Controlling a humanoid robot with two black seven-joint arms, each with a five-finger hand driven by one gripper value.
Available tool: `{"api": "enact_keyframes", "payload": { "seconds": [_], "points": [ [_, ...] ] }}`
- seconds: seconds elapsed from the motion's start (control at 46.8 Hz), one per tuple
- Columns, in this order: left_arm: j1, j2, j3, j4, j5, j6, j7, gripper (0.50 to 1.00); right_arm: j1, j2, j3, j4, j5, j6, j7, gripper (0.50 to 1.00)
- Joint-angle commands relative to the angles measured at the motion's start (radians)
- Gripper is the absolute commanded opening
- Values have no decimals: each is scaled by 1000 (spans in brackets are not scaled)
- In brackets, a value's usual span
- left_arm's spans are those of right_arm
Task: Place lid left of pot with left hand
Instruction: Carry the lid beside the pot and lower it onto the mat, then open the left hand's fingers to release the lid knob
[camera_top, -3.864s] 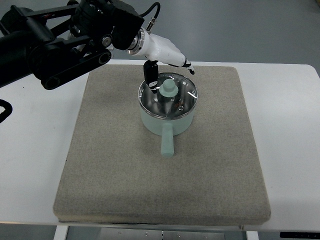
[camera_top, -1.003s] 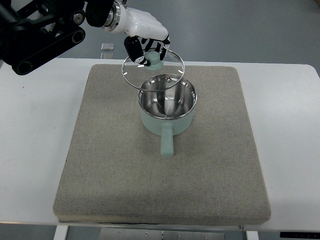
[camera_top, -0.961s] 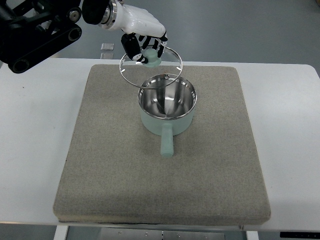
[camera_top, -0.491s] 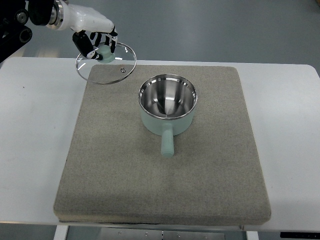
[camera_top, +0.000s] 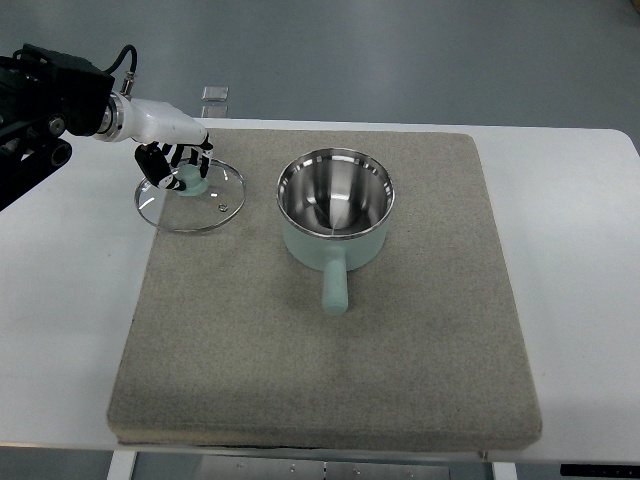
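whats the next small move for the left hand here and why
Probably lower the lid the last bit and let go. The left hand grips its knob, and the lid already sits left of the pot, over the mat's left edge. Whether it touches the mat yet is unclear.

No legible text, labels, brand marks, numbers or signs appear anywhere in the top view. The small pale object (camera_top: 213, 93) on the floor beyond the far edge of the white surface (camera_top: 580, 250) is too small to read.
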Motion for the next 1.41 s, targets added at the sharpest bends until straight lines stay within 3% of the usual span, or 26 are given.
{"api": "enact_keyframes", "payload": {
  "seconds": [0.0, 0.576, 0.811, 0.897, 0.939, 1.003, 1.174, 1.388],
  "points": [
    [10, -2, 1, 14, -3, 32, 0, 500, 0, 0, 0, 1, 0, 0, 0, 921],
    [27, -43, 5, 58, -15, 81, 0, 500, 0, 0, 0, 0, 0, 0, 0, 921],
    [36, -38, 2, 58, -18, 130, -3, 780, 0, 0, 0, 0, 0, 0, 0, 921],
    [45, -38, 7, 58, -29, 170, -3, 923, 0, 0, 0, 0, 0, 0, 0, 921],
    [51, -37, 7, 57, -36, 184, -3, 968, 0, 0, 0, 0, 0, 0, 0, 921],
    [53, -32, 8, 57, -50, 192, -3, 992, 0, 0, 0, 0, 0, 0, 0, 921],
    [64, -28, 10, 58, -156, 196, -3, 994, 0, 0, 0, 0, 0, 0, 0, 921],
    [68, -23, 8, 103, -577, 198, -3, 994, 0, 0, 0, 0, 0, 0, 0, 921]
  ]
}}
